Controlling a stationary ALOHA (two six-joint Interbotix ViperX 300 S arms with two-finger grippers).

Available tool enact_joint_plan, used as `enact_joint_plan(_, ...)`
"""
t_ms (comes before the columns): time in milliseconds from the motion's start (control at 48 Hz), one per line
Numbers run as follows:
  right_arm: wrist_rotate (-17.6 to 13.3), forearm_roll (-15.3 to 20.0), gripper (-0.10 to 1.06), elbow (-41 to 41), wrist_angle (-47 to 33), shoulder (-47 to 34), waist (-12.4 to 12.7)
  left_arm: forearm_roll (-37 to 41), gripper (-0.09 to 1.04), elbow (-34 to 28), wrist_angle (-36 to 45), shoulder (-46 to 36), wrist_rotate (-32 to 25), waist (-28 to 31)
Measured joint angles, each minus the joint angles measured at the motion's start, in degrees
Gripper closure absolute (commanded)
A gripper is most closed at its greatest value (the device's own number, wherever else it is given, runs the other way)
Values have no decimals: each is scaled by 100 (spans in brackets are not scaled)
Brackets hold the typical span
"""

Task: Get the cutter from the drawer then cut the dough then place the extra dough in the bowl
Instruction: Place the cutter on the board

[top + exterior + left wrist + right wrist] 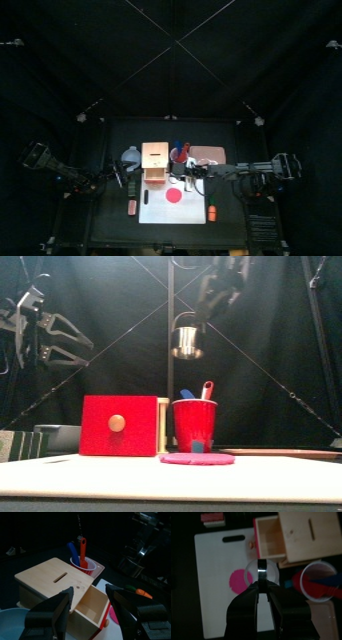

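Observation:
The round metal cutter [189, 344] hangs by its wire handle high above the table, with my right gripper [262, 585] shut on the handle. Seen from that wrist, the cutter [261, 567] is over the white board's [214, 597] edge, between the pink dough disc [240, 581] and the open drawer [271, 543]. The wooden box [155, 156] stands behind the board, its red drawer front [118, 426] pulled toward the front. My left gripper [90, 592] is open with nothing in it, left of the box and drawer. The blue-grey bowl [130, 156] sits left of the box.
A red cup [195, 423] with a blue and a red toy knife stands right of the box, beside the pink tray [211, 153]. An orange toy food [211, 212] lies at the board's right front. A reddish toy [132, 207] lies off the board's left edge.

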State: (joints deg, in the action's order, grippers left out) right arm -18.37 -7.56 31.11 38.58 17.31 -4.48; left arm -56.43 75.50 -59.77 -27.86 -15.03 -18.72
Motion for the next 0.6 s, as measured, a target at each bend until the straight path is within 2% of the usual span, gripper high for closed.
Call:
enact_joint_plan(146,-563,-114,48,1063,-879,378,-158,176,6,-132,0,0,9,413)
enact_joint_plan(250,-756,-308,47,1652,-1310,466,-246,325,6,-246,0,0,9,747)
enact_joint_plan(354,-765,-501,46,1995,-1441,439,-281,571,6,-352,0,0,9,1151)
enact_joint_plan(458,-773,-536,44,2083,-1503,281,-290,738,6,-475,18,9,18,1415)
enact_joint_plan(604,-773,-554,34,2092,-1547,18,-299,817,6,-712,387,9,26,1696)
